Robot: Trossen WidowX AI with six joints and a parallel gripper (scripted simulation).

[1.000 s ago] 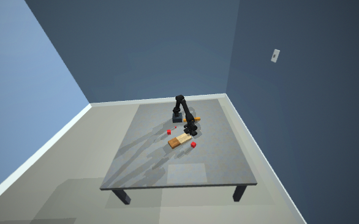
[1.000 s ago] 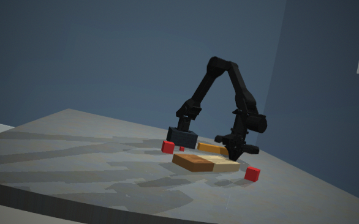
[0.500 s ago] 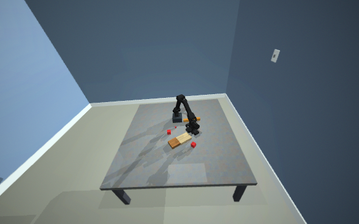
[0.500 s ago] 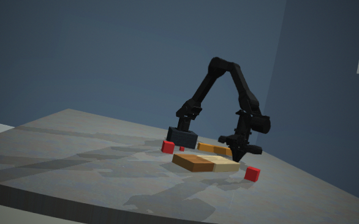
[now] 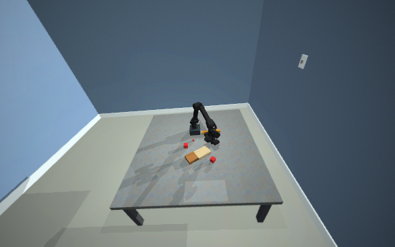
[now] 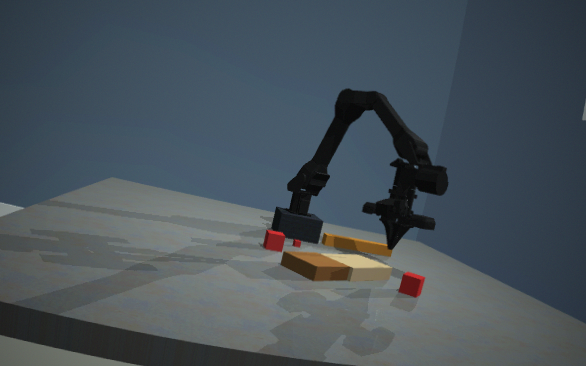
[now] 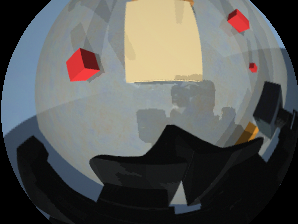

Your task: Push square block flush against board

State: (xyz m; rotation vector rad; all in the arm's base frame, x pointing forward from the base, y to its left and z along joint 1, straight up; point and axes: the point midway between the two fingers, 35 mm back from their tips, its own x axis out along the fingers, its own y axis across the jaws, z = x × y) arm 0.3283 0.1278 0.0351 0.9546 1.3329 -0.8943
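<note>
The square block (image 5: 191, 157) (image 6: 313, 262) is brown and lies flat. The board (image 5: 202, 152) (image 6: 368, 265) (image 7: 162, 42) is cream and a little longer, and also lies flat. One whole side of the block meets an end of the board, with no gap that I can see. Their long edges look even or nearly so; a very small offset is too small to tell. My gripper (image 6: 391, 247) (image 7: 169, 128) is shut and empty. It points down, off the board's far free end, and touches neither part. The block is mostly out of frame in the wrist view.
A red cube (image 5: 212, 159) (image 6: 411, 284) (image 7: 82, 65) lies beside the board. Another red cube (image 5: 185, 145) (image 6: 274, 240) (image 7: 238, 21) and a tiny red cube (image 5: 193, 140) (image 6: 296, 243) (image 7: 253, 67) lie on the other side. An orange bar (image 5: 218, 131) (image 6: 358, 244) lies behind the gripper, near the arm's base.
</note>
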